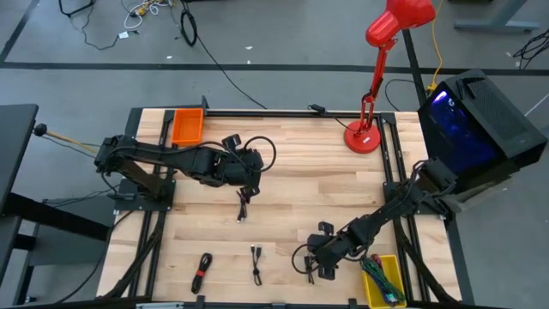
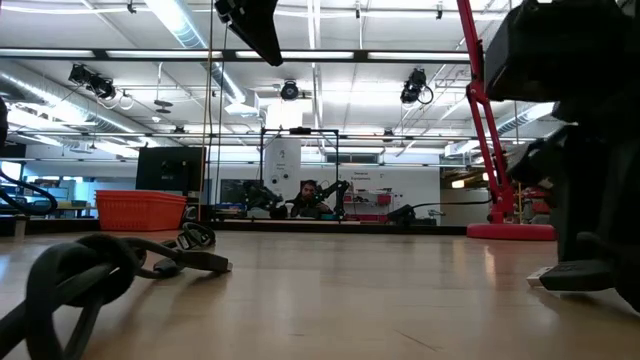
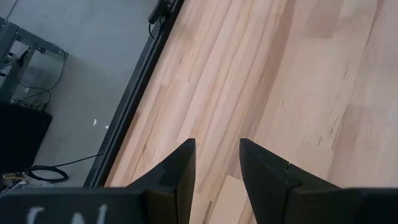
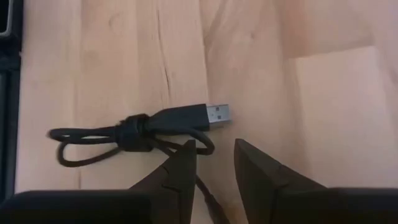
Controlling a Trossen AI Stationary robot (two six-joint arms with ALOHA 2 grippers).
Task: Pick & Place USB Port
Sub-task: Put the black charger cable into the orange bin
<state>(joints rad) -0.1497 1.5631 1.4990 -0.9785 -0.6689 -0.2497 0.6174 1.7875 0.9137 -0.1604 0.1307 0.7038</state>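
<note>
My right end effector [image 4: 214, 163] hovers narrowly parted, holding nothing, over the bundled USB cable [image 4: 134, 134] at the table's [image 1: 343, 189] near right. It looks light and floppy; I'd pinch the rigid plug [image 4: 217, 114]. My left end effector [image 3: 216, 163], slightly parted and empty, waits high above mid-table.

Four USB cables on the table: one mid-table [image 1: 244, 206], one red-tied at front left [image 1: 202, 272], one front centre [image 1: 256, 263], one under the right gripper [image 4: 140, 132]. Two bins: orange [image 1: 186, 126], yellow [image 1: 385, 281]. One red lamp [image 1: 377, 69]. Two arms: left [image 1: 176, 160], right [image 1: 386, 216].
</note>
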